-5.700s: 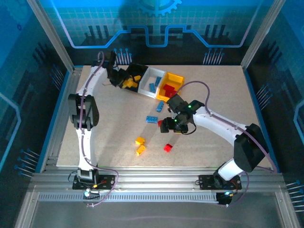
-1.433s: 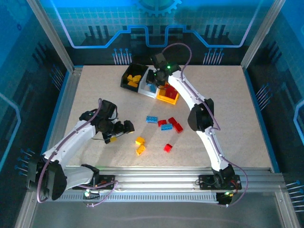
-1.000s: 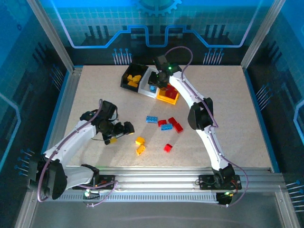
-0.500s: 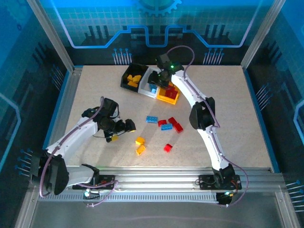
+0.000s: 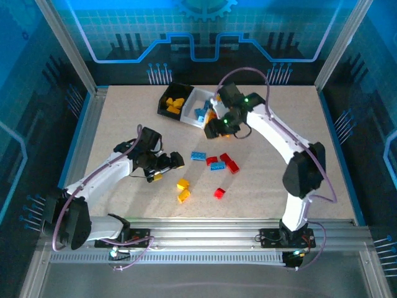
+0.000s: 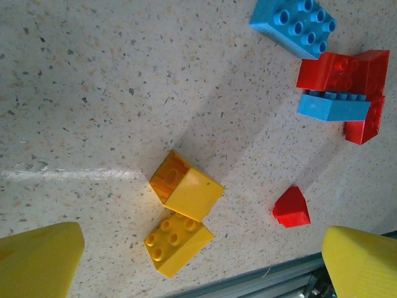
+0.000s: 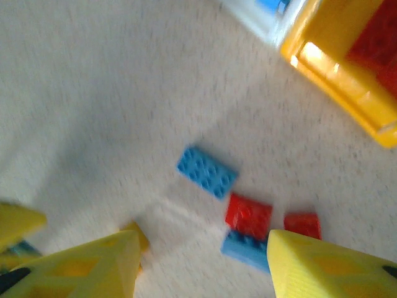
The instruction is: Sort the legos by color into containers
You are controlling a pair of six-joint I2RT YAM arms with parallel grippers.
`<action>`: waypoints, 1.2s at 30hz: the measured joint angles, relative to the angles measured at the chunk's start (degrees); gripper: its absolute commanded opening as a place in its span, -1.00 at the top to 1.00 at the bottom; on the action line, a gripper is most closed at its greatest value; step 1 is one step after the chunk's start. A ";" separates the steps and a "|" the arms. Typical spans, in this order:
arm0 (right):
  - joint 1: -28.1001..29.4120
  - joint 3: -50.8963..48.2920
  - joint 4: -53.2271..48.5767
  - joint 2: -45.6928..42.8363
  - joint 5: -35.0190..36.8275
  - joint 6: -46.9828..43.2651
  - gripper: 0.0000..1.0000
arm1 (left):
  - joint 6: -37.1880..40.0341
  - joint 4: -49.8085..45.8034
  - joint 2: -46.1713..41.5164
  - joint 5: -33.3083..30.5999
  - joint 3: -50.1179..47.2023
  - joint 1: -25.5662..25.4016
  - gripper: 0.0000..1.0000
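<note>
The left gripper is hovering, jaws wide apart, above two yellow bricks. They are probably light, rigid and slick-sided, so likely best pinched across flat walls. The right gripper is hanging with jaws apart, empty.

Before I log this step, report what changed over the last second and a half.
The right tool pulled back from the bins toward the loose red and blue bricks, now open and empty. The left tool, wide open, edged right toward the two yellow bricks. Bins and bricks stayed put.
</note>
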 measured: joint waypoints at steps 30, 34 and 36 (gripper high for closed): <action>2.80 -23.08 17.51 1.14 -0.11 -69.09 -0.09 | -1.36 -1.16 -3.10 -2.64 -4.37 0.02 -0.98; 2.80 -22.75 17.38 3.23 0.50 -69.31 -0.08 | -1.18 -1.20 -3.10 -2.67 -4.37 0.37 -0.98; 2.80 -22.75 17.20 3.58 0.52 -69.33 -0.06 | -1.14 -1.33 -3.10 -2.67 -4.37 0.72 -0.98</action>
